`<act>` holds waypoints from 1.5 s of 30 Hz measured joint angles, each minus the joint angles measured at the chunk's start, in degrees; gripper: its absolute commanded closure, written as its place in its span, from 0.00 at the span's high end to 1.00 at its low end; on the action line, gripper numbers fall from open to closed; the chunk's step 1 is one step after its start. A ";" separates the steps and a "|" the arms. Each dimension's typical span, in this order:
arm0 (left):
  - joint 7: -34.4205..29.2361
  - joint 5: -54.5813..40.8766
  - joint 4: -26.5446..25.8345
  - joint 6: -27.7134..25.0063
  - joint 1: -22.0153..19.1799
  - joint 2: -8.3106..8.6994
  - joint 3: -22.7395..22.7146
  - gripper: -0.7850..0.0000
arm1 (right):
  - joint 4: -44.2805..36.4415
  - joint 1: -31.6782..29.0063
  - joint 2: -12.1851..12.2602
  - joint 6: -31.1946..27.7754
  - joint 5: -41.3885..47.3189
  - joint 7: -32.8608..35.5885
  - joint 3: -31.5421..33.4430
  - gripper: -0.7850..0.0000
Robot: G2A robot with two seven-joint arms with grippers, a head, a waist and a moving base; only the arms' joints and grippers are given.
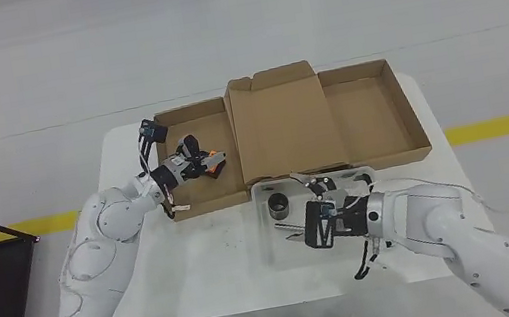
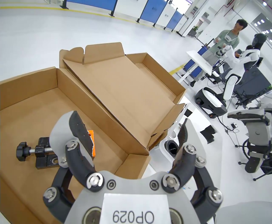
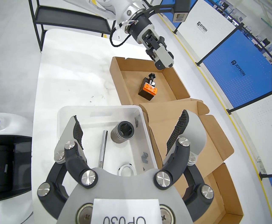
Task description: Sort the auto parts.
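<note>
Where the clamp (image 2: 42,156) lies, on the floor of the left compartment of the cardboard box (image 1: 370,119), we see it best from the left wrist: a black body with a knob on a threaded screw, and an orange block partly hidden behind one finger (image 2: 80,137). From the right wrist we see the same clamp from the other side, with the orange block facing up and the knob end pointing toward the compartment's far wall.

We find the left gripper (image 2: 129,121) with its jaws spread wide and nothing between them. It hangs over the compartment, and the clamp lies below and to one side of its fingers, not between them. From the right wrist, it sits above the far corner of the compartment, apart from the clamp.

Just beside the box stands a white bin (image 3: 63,110). The right wrist view lays out its contents: a metal cylinder (image 3: 122,131) standing on its end, a thin metal rod (image 3: 102,148) next to it, a metal ring (image 3: 126,169) and a few small dark pieces. From the left wrist we catch the cylinder's open end past the box corner.

We see the right gripper (image 3: 130,116) over the bin, jaws apart and holding nothing. Box and bin rest on a white table (image 1: 192,270).
</note>
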 measured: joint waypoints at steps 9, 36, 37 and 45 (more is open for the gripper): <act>0.00 0.00 0.00 0.00 0.00 0.00 0.00 1.00 | 1.77 0.31 0.11 -1.88 2.54 11.80 -0.75 0.26; 0.00 0.00 0.00 0.00 0.00 0.00 0.00 1.00 | 12.73 8.11 -2.16 10.41 6.99 30.60 -7.55 0.35; 0.00 0.00 0.00 0.00 0.00 0.00 0.00 1.00 | 13.41 8.49 -2.27 10.89 7.44 30.76 -7.69 0.35; 0.00 0.00 0.00 0.00 0.00 0.00 0.00 1.00 | 18.16 11.06 -3.15 13.72 10.03 32.53 -9.29 0.36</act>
